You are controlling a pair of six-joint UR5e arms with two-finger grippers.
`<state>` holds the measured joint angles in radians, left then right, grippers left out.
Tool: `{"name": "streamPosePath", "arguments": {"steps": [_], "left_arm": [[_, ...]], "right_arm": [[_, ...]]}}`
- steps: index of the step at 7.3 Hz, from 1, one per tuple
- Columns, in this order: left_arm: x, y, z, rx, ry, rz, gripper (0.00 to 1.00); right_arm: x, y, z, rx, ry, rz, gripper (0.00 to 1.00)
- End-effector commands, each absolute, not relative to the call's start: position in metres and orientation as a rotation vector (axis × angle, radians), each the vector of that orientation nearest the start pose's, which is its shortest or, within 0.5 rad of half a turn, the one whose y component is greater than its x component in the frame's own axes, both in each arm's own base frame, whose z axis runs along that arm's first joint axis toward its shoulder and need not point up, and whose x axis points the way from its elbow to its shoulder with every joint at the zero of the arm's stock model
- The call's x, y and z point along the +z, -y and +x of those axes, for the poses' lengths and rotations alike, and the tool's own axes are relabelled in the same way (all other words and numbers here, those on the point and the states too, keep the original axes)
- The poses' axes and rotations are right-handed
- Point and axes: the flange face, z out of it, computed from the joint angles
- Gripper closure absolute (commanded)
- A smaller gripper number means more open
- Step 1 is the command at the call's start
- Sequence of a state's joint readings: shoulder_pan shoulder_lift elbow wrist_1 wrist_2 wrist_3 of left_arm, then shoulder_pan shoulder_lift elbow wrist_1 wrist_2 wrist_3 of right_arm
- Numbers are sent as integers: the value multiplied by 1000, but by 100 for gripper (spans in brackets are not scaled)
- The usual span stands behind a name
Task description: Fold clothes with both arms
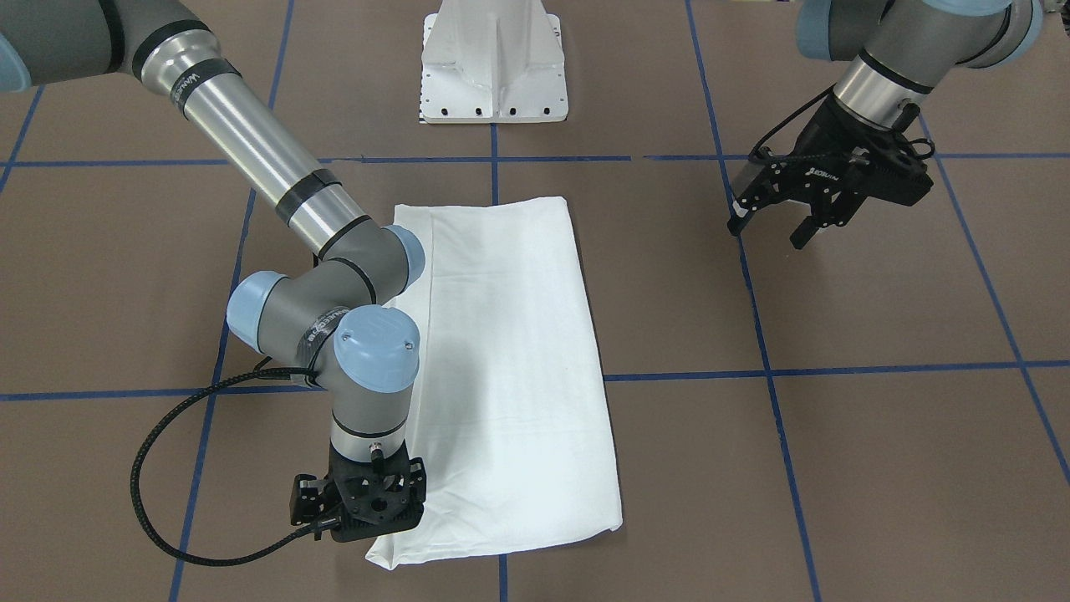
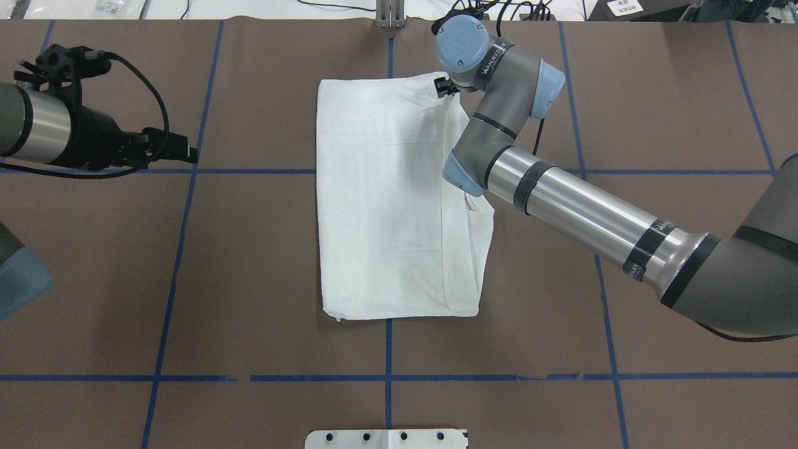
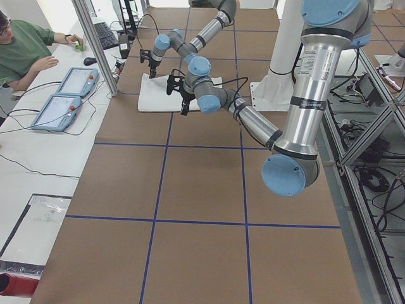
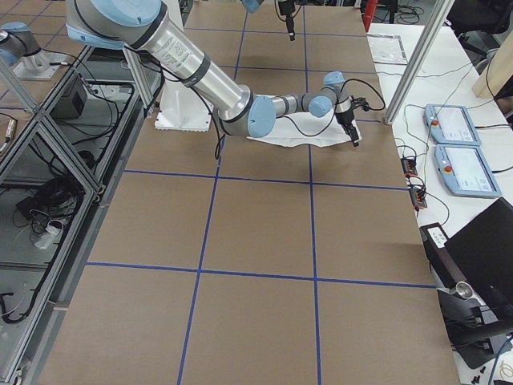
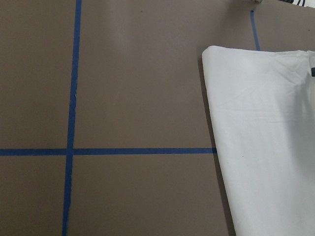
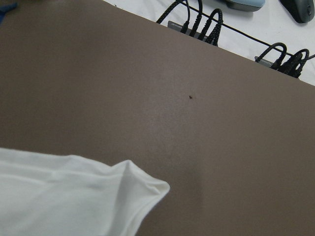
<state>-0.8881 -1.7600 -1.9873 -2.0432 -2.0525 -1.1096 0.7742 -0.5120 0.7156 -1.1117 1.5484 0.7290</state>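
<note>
The clothes are one white shirt (image 1: pixel 510 351) folded into a long rectangle (image 2: pixel 380 199) on the brown table, with no print showing. My right gripper (image 1: pixel 359 522) points down at a slant over the shirt's far right corner (image 2: pixel 444 87). Its fingers are hidden under its body, so I cannot tell whether it is open or shut. The right wrist view shows that corner (image 6: pixel 64 196) slightly puffed up from the table. My left gripper (image 1: pixel 773 230) hangs open and empty above bare table, well off the shirt's left side (image 2: pixel 187 153). The left wrist view shows the shirt's edge (image 5: pixel 266 137).
The white pedestal base (image 1: pixel 493 67) stands at the table's robot side. Blue tape lines (image 2: pixel 386 377) grid the brown surface. Cables (image 6: pixel 197 24) run along the far edge. A person (image 3: pixel 25 44) sits at a side table with two control tablets (image 4: pixel 457 124).
</note>
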Motion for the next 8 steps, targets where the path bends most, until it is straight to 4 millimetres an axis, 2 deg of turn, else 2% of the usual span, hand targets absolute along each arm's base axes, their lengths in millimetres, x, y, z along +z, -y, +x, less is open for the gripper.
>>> {"name": "streamPosePath", "arguments": {"steps": [1,2,4,7,8], "left_arm": [[309,465,267,-118,-1094,321,0],[308,466,268,-116,-1097,320,0],[308,466,268,-116,-1097,320,0],[314,469,270,-115,-1087,316,0],[314,470,270,-110,-1084,320,0]], "right_arm": [[320,727,-533,-109,430,474,0],[329,719,-529,-114,432,469,0],[333,716,-526,-114,437,468,0],[317,717,-529,-114,455,476,0],[305,717,-532,-114,466,485,0]]}}
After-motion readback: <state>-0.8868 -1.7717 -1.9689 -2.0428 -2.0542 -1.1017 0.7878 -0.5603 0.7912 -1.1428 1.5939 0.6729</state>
